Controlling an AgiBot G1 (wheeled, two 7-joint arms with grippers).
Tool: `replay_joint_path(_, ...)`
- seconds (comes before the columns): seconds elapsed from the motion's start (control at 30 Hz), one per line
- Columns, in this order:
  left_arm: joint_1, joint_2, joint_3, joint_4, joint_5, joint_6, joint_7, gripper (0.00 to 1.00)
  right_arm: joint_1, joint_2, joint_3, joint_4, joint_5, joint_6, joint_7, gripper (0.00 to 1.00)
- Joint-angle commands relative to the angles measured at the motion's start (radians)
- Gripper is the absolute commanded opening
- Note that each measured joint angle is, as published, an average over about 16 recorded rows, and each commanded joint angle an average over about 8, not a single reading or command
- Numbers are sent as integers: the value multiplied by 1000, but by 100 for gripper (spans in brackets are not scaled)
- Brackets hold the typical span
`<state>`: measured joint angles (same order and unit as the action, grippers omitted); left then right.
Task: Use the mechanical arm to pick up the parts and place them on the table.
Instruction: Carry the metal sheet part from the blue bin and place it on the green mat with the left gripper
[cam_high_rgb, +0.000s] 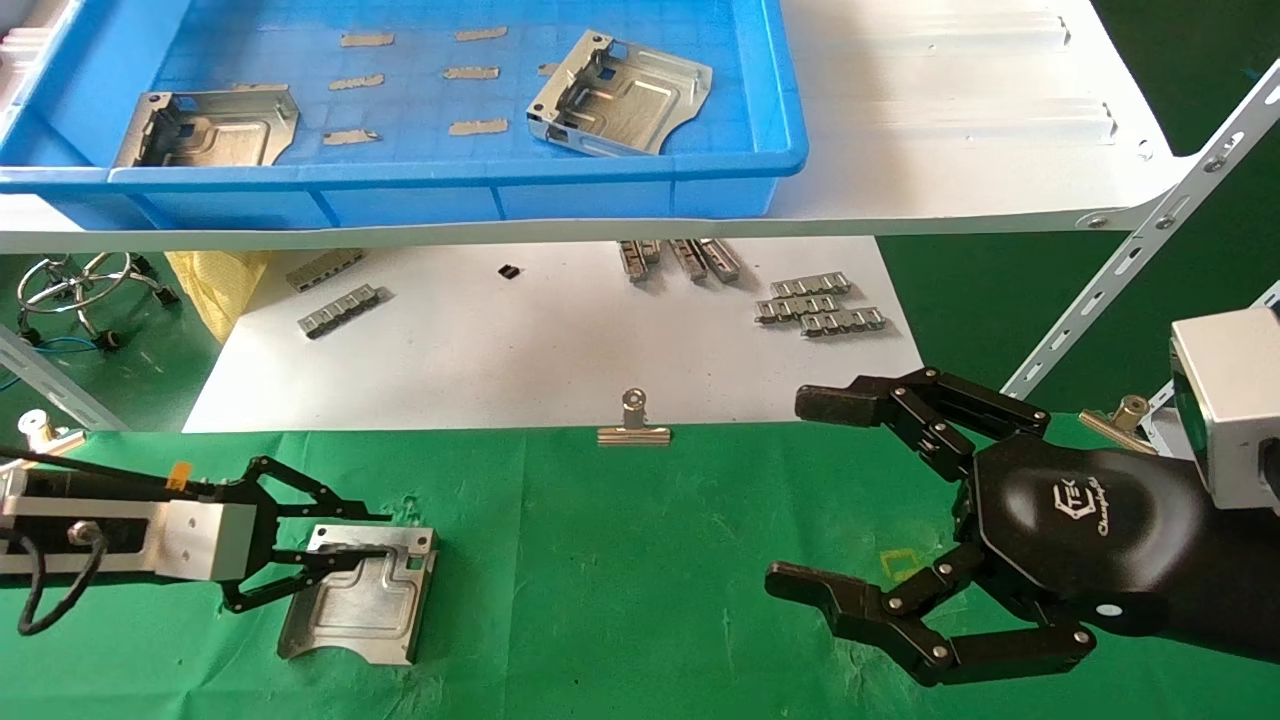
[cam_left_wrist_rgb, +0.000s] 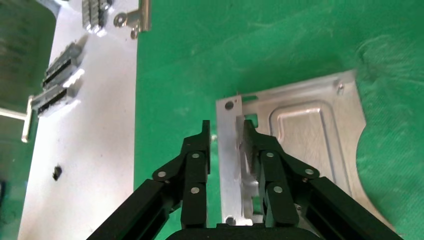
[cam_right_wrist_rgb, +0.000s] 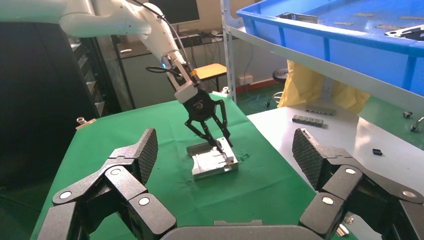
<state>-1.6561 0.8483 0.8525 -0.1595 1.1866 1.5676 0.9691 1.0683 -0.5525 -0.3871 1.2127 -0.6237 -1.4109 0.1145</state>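
One silver bracket (cam_high_rgb: 355, 600) lies flat on the green table (cam_high_rgb: 620, 560) at the front left. My left gripper (cam_high_rgb: 380, 535) is low over it, its jaws straddling the bracket's upright folded edge. In the left wrist view (cam_left_wrist_rgb: 226, 132) one finger (cam_left_wrist_rgb: 252, 145) is against the fold of the bracket (cam_left_wrist_rgb: 310, 135) and the other stands a little clear of it. Two more brackets (cam_high_rgb: 210, 125) (cam_high_rgb: 620, 95) lie in the blue bin (cam_high_rgb: 450, 175). My right gripper (cam_high_rgb: 800, 490) hovers open and empty at the front right; its view shows the bracket (cam_right_wrist_rgb: 212, 162) and the left gripper (cam_right_wrist_rgb: 217, 142).
The bin stands on a white shelf board (cam_high_rgb: 950, 120) overhanging the table's far side. Below it lies a white sheet (cam_high_rgb: 520, 350) with grey ridged strips (cam_high_rgb: 815, 305) and a binder clip (cam_high_rgb: 633, 425) on its edge. A slanted shelf brace (cam_high_rgb: 1130, 270) is right.
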Motion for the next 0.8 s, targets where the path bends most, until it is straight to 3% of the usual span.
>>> replay_joint_path(0.03, -2, 4, -2, 14, -4, 7, 16, 100, 0, 0, 0, 0, 0, 0, 0, 100)
replay_joint_path(0.17, 1, -1, -9, 25, -34, 23, -39, 100, 0, 0, 0, 0, 0, 0, 0, 100)
replay_joint_path(0.47, 74, -32, -63, 19, -191, 38, -268, 100, 0, 0, 0, 0, 0, 0, 0, 100)
replay_joint_path(0.8, 81, -34, -68, 13, -200, 38, -270, 100, 0, 0, 0, 0, 0, 0, 0, 100)
